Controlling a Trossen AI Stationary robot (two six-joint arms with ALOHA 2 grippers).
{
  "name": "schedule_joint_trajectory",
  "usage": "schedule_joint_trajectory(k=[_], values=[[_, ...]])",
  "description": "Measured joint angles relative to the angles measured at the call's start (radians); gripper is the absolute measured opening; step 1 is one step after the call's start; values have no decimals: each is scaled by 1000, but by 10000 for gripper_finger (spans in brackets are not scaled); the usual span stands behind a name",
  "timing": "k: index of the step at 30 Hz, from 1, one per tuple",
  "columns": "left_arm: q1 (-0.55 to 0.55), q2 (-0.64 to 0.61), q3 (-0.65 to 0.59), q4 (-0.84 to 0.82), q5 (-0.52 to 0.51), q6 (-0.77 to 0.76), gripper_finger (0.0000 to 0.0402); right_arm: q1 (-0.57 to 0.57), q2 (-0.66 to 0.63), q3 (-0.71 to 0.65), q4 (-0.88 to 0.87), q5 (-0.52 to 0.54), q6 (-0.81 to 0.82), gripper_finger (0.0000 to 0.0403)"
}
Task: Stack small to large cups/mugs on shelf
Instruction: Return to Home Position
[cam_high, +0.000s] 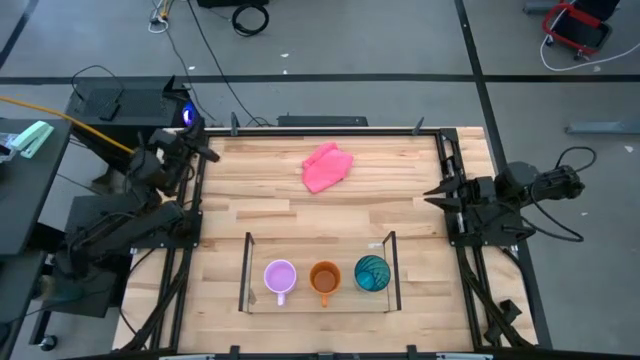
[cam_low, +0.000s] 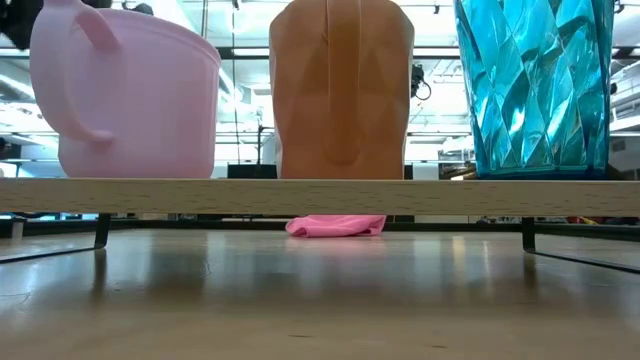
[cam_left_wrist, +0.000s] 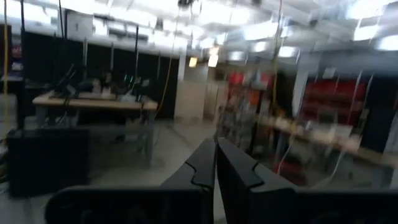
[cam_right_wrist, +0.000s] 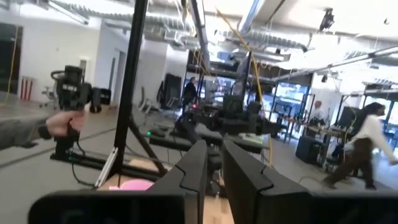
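Three vessels stand upright in a row on the shelf's (cam_high: 248, 262) wood base near the table's near edge: the lilac mug (cam_high: 280, 277) on the left, the orange mug (cam_high: 325, 278) in the middle, the teal cup (cam_high: 372, 272) on the right. The low view shows the lilac mug (cam_low: 130, 95), orange mug (cam_low: 340, 90) and teal cup (cam_low: 535, 85) side by side on the shelf board (cam_low: 320, 197). My left gripper (cam_high: 215, 156) (cam_left_wrist: 216, 152) is shut and raised at the table's far left corner. My right gripper (cam_high: 428, 196) (cam_right_wrist: 214, 152) is partly open at the right edge, pointing inward.
A crumpled pink cloth (cam_high: 328, 167) (cam_low: 335, 226) lies on the far middle of the table. Bare wood stretches between it and the shelf. Beyond the table, the right wrist view shows a hand (cam_right_wrist: 62, 124) holding a device and a person (cam_right_wrist: 360, 149) walking.
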Motion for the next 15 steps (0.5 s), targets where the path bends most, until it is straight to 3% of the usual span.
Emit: schedule_joint_trajectory(k=[5, 15], values=[[0, -111, -144, 140, 15, -13, 29, 0, -1, -4, 2, -14, 47, 58], [0, -231, -231, 98, 16, 8, 23, 0, -4, -203, 259, -52, 84, 58]])
